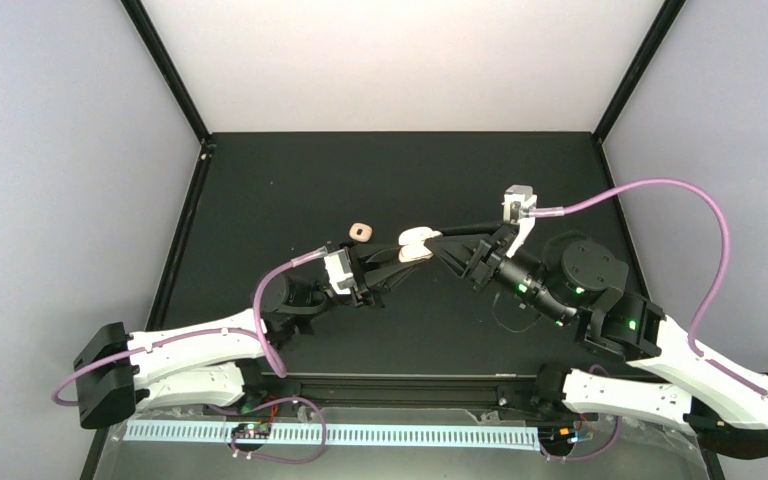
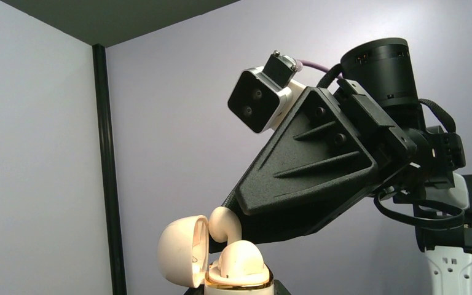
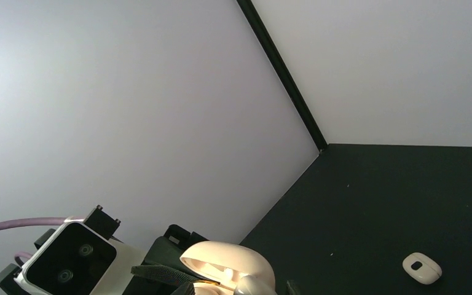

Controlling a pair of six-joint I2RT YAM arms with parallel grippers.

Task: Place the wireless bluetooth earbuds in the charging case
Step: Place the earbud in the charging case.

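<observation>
Pale grey walls [image 1: 60, 150] with black corner posts enclose a black table [image 1: 260, 200].

Arms, count 2. Left arm [image 1: 190, 345]: runs from the near-left corner up and right, elbow low, wrist angled toward the table's middle. Right arm [image 1: 660, 345]: mirrors it from the near-right corner, forearm sloping up and left, wrist pitched down toward the same spot. The two tips meet just above the table centre.

Left gripper [image 1: 405, 258]: closed tight around the charging case [image 2: 239, 284], holding it upright and lifted off the table. Case lid [image 2: 178, 252] is flipped open to the side.

Right gripper [image 1: 442, 248]: tip sits right over the open case. Seen side-on from the left wrist view as one black wedge, so I cannot tell how far the jaws are parted.

Cases: 1 held. One further small cream oval piece [image 3: 422, 268] with a dark centre lies alone on the table, well apart from the grippers. It is too small to identify.

Earbuds visible, count 2, both cream-white:
- seated earbud [image 2: 241, 257]: in the case's well, rounded head up, just above the gold rim.
- second earbud [image 2: 223, 222]: at the right gripper's tip, touching it, above the case beside the lid's inner face. Whether it is pinched cannot be made out.
</observation>
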